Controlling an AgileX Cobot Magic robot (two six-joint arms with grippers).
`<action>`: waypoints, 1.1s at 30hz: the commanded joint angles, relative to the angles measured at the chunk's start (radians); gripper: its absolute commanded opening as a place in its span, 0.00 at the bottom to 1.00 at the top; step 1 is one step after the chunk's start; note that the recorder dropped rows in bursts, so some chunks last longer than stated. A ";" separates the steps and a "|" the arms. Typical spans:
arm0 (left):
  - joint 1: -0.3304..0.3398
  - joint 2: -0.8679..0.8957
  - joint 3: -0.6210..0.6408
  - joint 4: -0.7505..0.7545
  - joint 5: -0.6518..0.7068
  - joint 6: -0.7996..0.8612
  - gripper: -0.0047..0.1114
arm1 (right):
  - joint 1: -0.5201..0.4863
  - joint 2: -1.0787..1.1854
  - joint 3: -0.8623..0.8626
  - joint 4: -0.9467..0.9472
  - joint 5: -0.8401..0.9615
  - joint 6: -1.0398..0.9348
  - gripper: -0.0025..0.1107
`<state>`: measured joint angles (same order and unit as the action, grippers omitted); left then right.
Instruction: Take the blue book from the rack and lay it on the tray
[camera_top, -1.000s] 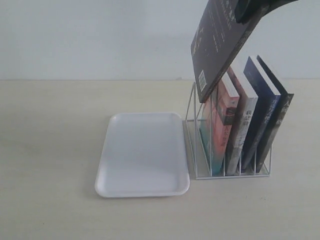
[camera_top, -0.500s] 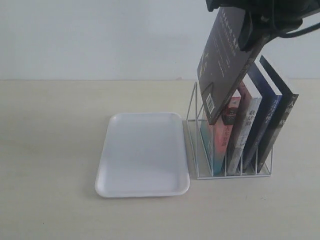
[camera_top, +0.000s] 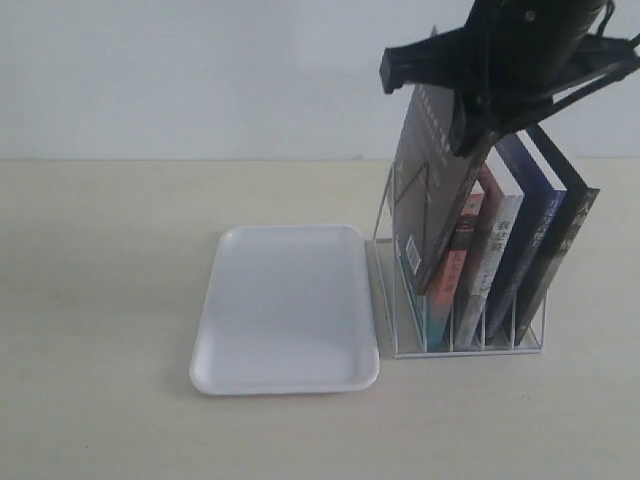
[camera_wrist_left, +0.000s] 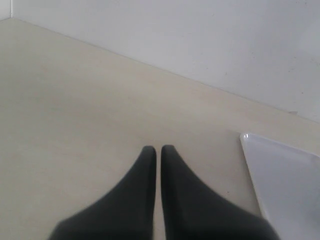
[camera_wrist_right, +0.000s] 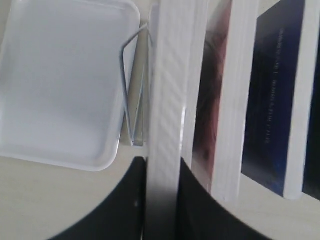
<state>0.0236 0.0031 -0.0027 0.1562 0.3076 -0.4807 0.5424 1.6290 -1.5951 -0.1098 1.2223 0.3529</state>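
R jaws clamp dark grey book (camera_top: 425, 200), tilted at rack (camera_top: 385, 215) end by tray (camera_top: 285, 305), other books (camera_top: 500, 250) right behind, front cover hidden, L jaws closed, empty

No text could be read with confidence in any view.

Held book (camera_top: 425, 190): the dark back cover carried rows of small white print, too fine to resolve. A pale barcode label (camera_top: 411, 247) sat near its lower corner, digits illegible.

White-spined book (camera_top: 492, 245): dark characters ran down the spine, blurred.

Navy-covered book (camera_wrist_right: 272, 95): one line of pale lettering ran along the cover in the right wrist view, too blurred to make out.
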 joint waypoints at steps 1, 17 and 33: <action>0.002 -0.003 0.003 0.000 -0.015 0.004 0.08 | -0.004 0.074 0.000 -0.037 -0.001 0.002 0.02; 0.002 -0.003 0.003 0.000 -0.015 0.004 0.08 | -0.002 0.160 -0.041 -0.018 -0.028 -0.001 0.02; 0.002 -0.003 0.003 0.000 -0.015 0.004 0.08 | 0.000 0.153 -0.184 -0.026 -0.001 -0.022 0.02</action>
<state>0.0236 0.0031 -0.0027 0.1562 0.3056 -0.4807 0.5481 1.7828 -1.7706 -0.1272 1.2362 0.3420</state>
